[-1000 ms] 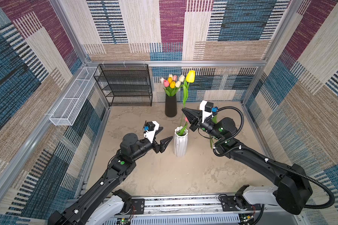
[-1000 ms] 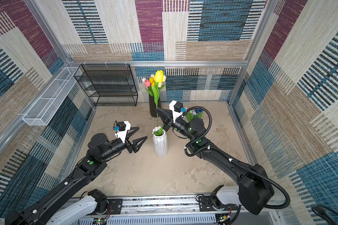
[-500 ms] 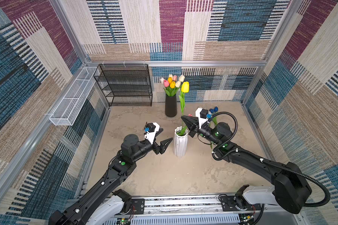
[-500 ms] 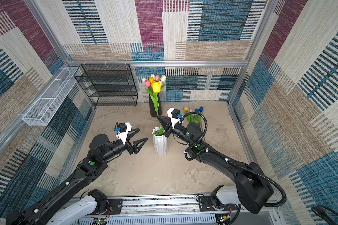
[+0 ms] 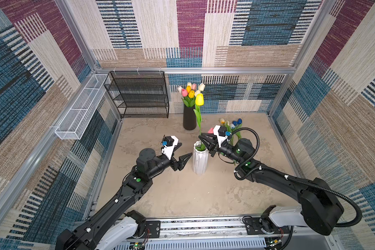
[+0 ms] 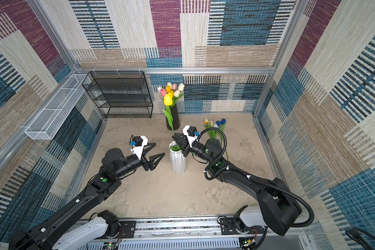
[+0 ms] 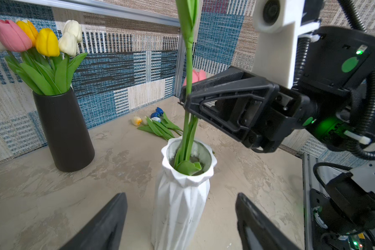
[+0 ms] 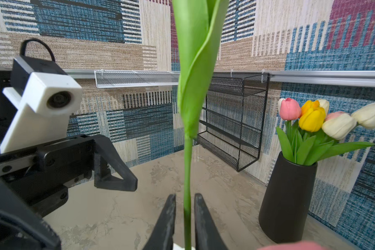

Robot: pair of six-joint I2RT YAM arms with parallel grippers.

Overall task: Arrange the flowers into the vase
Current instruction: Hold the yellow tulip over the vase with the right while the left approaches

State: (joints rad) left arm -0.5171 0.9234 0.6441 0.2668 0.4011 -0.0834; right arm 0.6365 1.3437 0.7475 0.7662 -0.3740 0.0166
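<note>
Stem (image 8: 187, 173) of the yellow tulip (image 5: 199, 99) stands in the white vase (image 5: 200, 160) between the slightly parted jaws of my right gripper (image 8: 185, 195), my left gripper (image 5: 186, 149) wide beside the vase; light, whippy and top-heavy, I judge, best taken low on the bare stem.

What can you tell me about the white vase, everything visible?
The white vase looks ceramic, with folded facets and a scalloped rim. It stands upright on the beige table, with one yellow tulip in it. The open left hand flanks it without touching; the right hand hovers above its mouth.
</note>
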